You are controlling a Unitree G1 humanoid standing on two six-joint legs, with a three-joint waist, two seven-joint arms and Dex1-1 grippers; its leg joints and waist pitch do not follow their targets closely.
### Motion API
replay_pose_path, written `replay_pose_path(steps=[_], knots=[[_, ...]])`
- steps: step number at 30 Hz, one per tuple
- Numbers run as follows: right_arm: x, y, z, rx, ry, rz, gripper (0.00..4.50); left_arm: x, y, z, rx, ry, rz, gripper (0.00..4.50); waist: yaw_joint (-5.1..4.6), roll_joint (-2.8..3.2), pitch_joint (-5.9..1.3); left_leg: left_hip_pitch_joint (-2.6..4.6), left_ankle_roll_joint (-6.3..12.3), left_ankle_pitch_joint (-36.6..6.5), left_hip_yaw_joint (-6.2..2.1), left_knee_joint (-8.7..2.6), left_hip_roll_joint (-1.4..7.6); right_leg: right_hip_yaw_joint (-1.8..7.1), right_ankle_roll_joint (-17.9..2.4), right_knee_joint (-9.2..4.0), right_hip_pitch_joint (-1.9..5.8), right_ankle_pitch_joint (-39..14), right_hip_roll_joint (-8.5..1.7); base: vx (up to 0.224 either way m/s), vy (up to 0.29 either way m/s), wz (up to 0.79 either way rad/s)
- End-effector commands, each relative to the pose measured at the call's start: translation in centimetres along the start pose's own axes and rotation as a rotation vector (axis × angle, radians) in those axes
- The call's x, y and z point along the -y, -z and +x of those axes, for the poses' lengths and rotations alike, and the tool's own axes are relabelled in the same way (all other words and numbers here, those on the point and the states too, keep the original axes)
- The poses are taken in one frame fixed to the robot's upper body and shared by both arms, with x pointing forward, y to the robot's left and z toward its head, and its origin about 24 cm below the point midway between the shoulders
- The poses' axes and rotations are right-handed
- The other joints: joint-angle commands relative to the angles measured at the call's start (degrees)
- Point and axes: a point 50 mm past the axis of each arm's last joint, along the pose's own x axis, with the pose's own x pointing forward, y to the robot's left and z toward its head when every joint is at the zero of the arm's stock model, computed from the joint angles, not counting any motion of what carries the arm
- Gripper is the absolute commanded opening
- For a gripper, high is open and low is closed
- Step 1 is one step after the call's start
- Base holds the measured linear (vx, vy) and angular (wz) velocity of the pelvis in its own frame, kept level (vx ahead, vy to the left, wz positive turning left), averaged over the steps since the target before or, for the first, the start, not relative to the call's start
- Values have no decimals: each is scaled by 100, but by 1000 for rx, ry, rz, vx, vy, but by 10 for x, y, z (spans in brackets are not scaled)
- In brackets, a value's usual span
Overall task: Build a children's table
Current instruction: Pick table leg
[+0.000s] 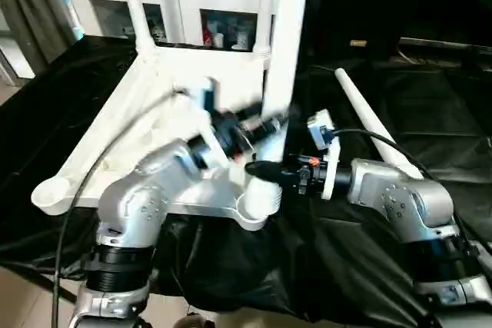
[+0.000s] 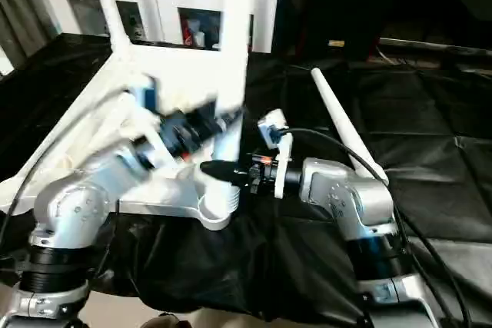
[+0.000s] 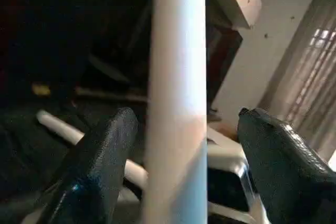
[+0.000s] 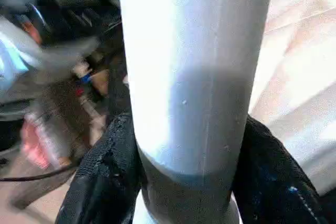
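Black-draped bench (image 1: 430, 97); table leg (image 1: 283, 51) top cropped.

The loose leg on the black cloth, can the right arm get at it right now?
Probably not yet: the right gripper is clamped on the upright leg. The loose leg lies beside that arm, nothing on it.

The upright leg (image 1: 286, 28) runs off the top edge; the left hand (image 1: 257, 128) is motion-blurred.
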Motion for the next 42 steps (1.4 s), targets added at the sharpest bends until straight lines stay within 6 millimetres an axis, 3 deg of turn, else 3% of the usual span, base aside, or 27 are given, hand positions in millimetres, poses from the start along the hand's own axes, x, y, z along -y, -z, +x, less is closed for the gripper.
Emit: replay_pose_path(steps=[1, 3, 4, 6, 7, 9, 11, 16, 20, 22, 23, 24, 26, 27, 28, 31, 34, 38, 42], knots=[[2, -10, -4, 56, 78, -94, 191, 1, -5, -3, -44, 39, 64, 355, -13, -1, -466, 157, -172, -932, -187, -430, 308, 244, -1072, -432, 233, -1071, -389, 0, 0, 0], [10, -11, -6, 91, 209, -155, 191, -7, 1, -14, -188, 31, 168, 355, -41, 11, -460, 169, -218, -983, -190, -450, 303, 247, -981, -435, 208, -1189, -374, 0, 0, 0], [10, -11, -6, 91, 209, -155, 191, -7, 1, -14, -188, 31, 168, 355, -32, 40, -463, 182, -249, -1019, -198, -457, 308, 244, -961, -433, 199, -1218, -383, 0, 0, 0], [14, -12, -7, 146, 276, -182, 191, -16, 5, -22, -256, -7, 221, 355, -65, 40, -464, 192, -315, -1071, -184, -458, 303, 253, -969, -431, 195, -1147, -377, 0, 0, 0], [15, -11, -8, 168, 305, -195, 191, -22, 7, -27, -292, -45, 238, 355, -54, 79, -467, 191, -326, -1089, -192, -463, 307, 252, -997, -425, 195, -1068, -380, 0, 0, 0], [17, -10, -10, 186, 341, -210, 191, -31, 10, -34, -346, -102, 284, 355, -73, 64, -467, 175, -339, -1160, -196, -472, 293, 253, -945, -421, 201, -1042, -371, 0, 0, 0], [19, -3, -14, 225, 405, -205, 191, -46, 23, -55, -509, -167, 392, 355, -81, 91, -470, 165, -312, -1184, -220, -483, 294, 259, -891, -432, 218, -1032, -388, 0, 0, 0], [17, 10, -17, 205, 413, -202, 191, -35, 37, -80, -641, -20, 362, 355, -124, 145, -470, 190, -340, -1327, -205, -507, 305, 251, -1066, -411, 180, -962, -368, 0, 0, 0], [15, 16, -19, 183, 407, -223, 191, -33, 48, -97, -782, 103, 338, 355, -126, 148, -424, 232, -388, -1815, -209, -537, 308, 264, -1101, -465, 145, -1474, -386, 0, 0, 0], [15, 17, -20, 182, 405, -225, 191, -36, 49, -99, -797, 111, 344, 355, -132, 156, -405, 248, -437, -1991, -214, -550, 311, 275, -1019, -492, 133, -1775, -400, 0, 0, 0], [15, 17, -20, 182, 405, -226, 191, -37, 49, -99, -798, 113, 346, 326, -136, 154, -395, 255, -449, -2055, -218, -555, 310, 278, -997, -509, 128, -1877, -401, 0, 0, 0], [14, 17, -21, 182, 405, -228, 191, -40, 49, -99, -802, 122, 356, 326, -131, 125, -392, 266, -458, -2097, -222, -554, 304, 284, -943, -535, 125, -2053, -407, 0, 0, 0], [14, 18, -21, 175, 402, -232, 191, -44, 49, -100, -825, 132, 374, 313, -142, 117, -403, 245, -486, -2064, -237, -569, 313, 287, -916, -519, 145, -2033, -414, 0, 0, 0], [14, 18, -22, 168, 396, -234, 191, -47, 49, -101, -850, 147, 379, 313, -152, 75, -409, 236, -480, -2025, -233, -571, 316, 288, -909, -515, 153, -2002, -419, 0, 0, 0], [14, 19, -22, 156, 385, -237, 191, -52, 50, -101, -885, 160, 384, 286, -141, 85, -411, 250, -460, -1999, -229, -563, 309, 294, -886, -524, 137, -2050, -422, 0, 0, 0], [15, 19, -22, 146, 380, -244, 191, -57, 52, -100, -924, 173, 411, 273, -147, 80, -411, 235, -438, -1940, -232, -560, 311, 295, -894, -526, 150, -2047, -435, 0, 0, 0], [15, 18, -23, 143, 378, -248, 191, -62, 54, -99, -958, 189, 428, 232, -143, 84, -429, 237, -409, -1815, -217, -543, 313, 303, -966, -508, 148, -1843, -433, 0, 0, 0], [16, 17, -24, 138, 375, -257, 191, -70, 58, -93, -996, 235, 410, 218, -126, 88, -443, 237, -356, -1642, -195, -520, 301, 302, -1057, -501, 156, -1602, -440, 0, 0, 0], [16, 16, -25, 132, 374, -262, 191, -72, 59, -94, -1032, 262, 388, 172, -128, 93, -456, 210, -334, -1573, -206, -524, 321, 287, -1182, -452, 184, -1332, -445, 0, 0, 0]])
